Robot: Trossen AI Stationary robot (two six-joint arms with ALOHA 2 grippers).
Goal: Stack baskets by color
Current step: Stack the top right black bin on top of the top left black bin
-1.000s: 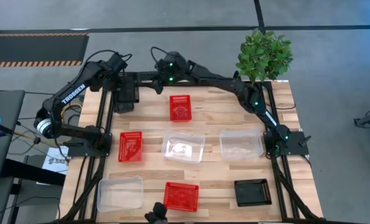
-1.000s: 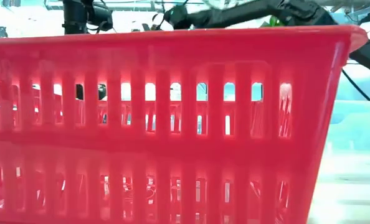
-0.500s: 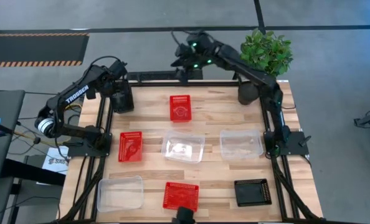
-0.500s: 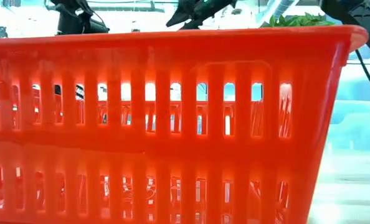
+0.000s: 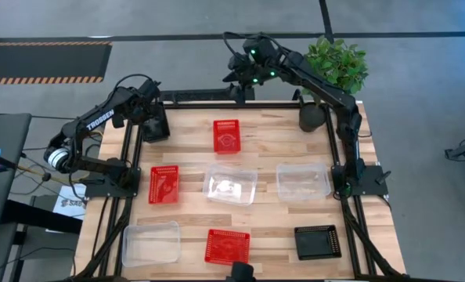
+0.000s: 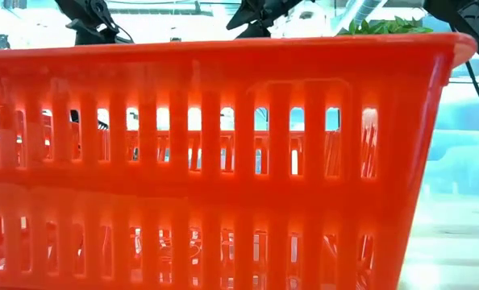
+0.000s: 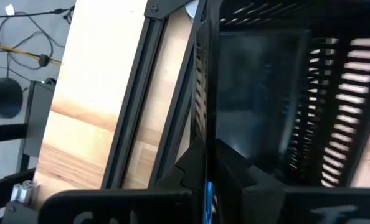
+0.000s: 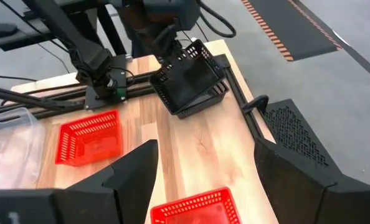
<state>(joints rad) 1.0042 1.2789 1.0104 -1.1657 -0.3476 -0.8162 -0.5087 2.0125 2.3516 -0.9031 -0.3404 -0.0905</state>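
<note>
My left gripper (image 5: pixel 156 117) hangs over the table's far left corner, shut on a black slotted basket (image 8: pixel 191 78). My right gripper (image 8: pixel 203 149) is open with nothing in it, raised high beyond the middle of the far edge (image 5: pixel 242 77). Flat on the wooden table sit three red baskets (image 5: pixel 226 135) (image 5: pixel 164 184) (image 5: pixel 227 246), three clear baskets (image 5: pixel 231 185) (image 5: pixel 303 180) (image 5: pixel 150 243) and one black basket (image 5: pixel 318 241). The near red basket (image 6: pixel 223 161) fills the low view. My left gripper holds the black basket by the rim of one wall (image 8: pixel 167 62), coming from above and pointing steeply down. The basket hangs tilted below the fingers, its open side turned toward the table's middle. Whether its lower edge (image 8: pixel 188 113) touches the table, I cannot tell.
A potted green plant (image 5: pixel 334 63) stands at the far right corner. Black frame rails (image 5: pixel 131 157) run along the table's left and right edges. Bare wood shows between the far red basket and the plant.
My right gripper has drawn away from the black basket, rising and moving toward the far edge and the right, and has stayed open. My left gripper has sunk a little with the black basket at the far left corner.
</note>
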